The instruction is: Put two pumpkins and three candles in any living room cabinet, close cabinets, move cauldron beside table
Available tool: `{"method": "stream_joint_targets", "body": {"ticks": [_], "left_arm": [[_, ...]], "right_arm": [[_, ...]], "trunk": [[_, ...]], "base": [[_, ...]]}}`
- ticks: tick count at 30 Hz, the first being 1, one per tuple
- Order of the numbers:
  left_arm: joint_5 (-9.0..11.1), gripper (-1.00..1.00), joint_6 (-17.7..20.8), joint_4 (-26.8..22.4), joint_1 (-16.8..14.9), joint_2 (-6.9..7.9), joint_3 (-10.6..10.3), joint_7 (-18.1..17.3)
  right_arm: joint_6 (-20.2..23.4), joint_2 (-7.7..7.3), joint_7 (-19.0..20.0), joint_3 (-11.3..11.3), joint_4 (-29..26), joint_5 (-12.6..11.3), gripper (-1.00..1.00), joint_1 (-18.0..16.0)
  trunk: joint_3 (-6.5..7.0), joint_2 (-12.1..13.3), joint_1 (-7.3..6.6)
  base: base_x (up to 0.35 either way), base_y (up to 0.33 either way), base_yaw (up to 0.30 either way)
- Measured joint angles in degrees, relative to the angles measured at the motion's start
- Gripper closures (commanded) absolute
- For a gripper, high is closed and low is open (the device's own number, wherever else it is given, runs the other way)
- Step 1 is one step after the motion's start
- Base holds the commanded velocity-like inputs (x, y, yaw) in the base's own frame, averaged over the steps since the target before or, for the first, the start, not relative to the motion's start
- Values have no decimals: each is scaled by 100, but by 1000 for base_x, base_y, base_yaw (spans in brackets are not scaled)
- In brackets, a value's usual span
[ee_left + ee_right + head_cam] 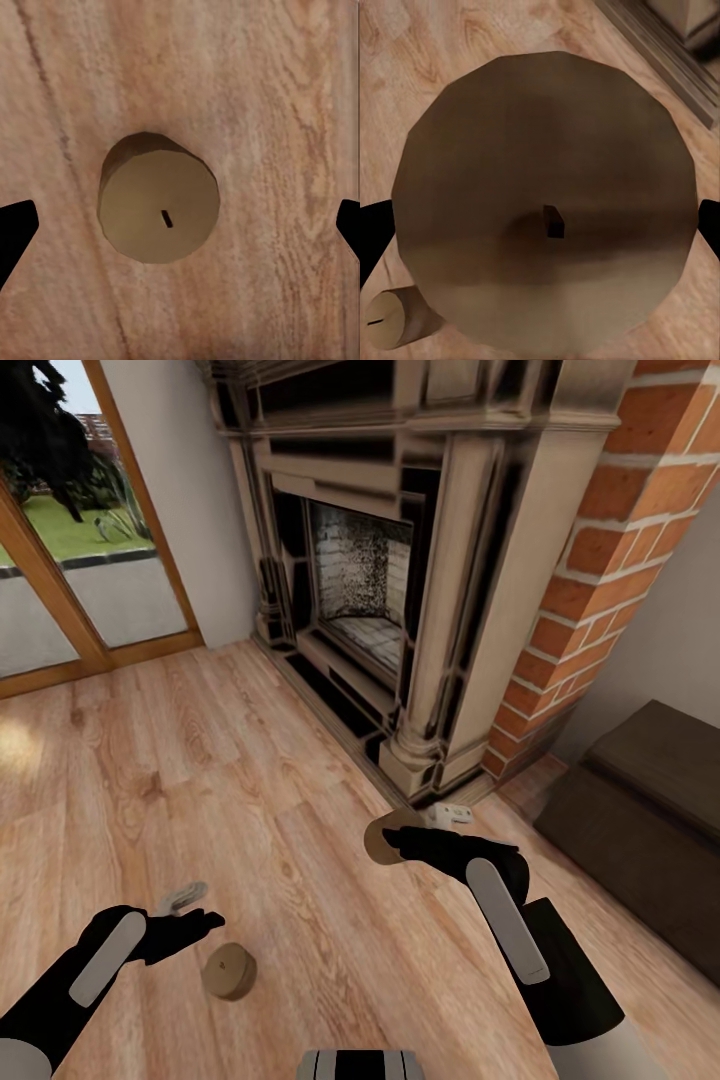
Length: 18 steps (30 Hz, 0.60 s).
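- Gripping a candle (381,840) between its black fingers, the right pincer (393,844) is seen in the head view raised above the wooden floor (200,760), just in front of the fireplace base.
- In the right wrist view, that held candle (544,195) is seen end-on with its small wick near the middle, and a black fingertip (373,238) is seen at each side of it.
- A second candle (390,319) is seen lying on the floor beyond the held one in the right wrist view.
- The left pincer (195,922) is held low over the floor with its fingers spread apart and nothing between them.
- A candle (229,971) is seen on the floor just beside the left pincer, apart from its fingers.
- In the left wrist view, this candle (159,199) is seen upright on the floor from above, with its wick showing, between the two widely parted fingertips (15,229) and untouched by either.
- A small grey part of the left pincer is seen just beyond its black fingers.
- The stone fireplace (400,580) is set against a brick column (610,560).
- A small pale part of the right pincer is seen in front of the foot of the fireplace.
- A dark-brown low cabinet (650,820) is seen at the right, past the brick column.
- A glass door with a wooden frame (60,560) is seen at the far left.
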Motion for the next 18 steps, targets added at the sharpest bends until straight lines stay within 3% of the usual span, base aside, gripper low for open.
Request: {"method": "stream_joint_targets", "body": {"ticks": [6,18], "left_arm": [[-7,-100,4,5,0,1,0,1],[-1,-100,4,-8,0,4,1,-4]], "right_arm": [[0,0,0,1,1,-1,100,0],[1,0,-9,0,-7,-1,100,0]], "trunk": [[0,0,-1],[0,0,1]], "base": [[170,99,0],[14,63,0]]}}
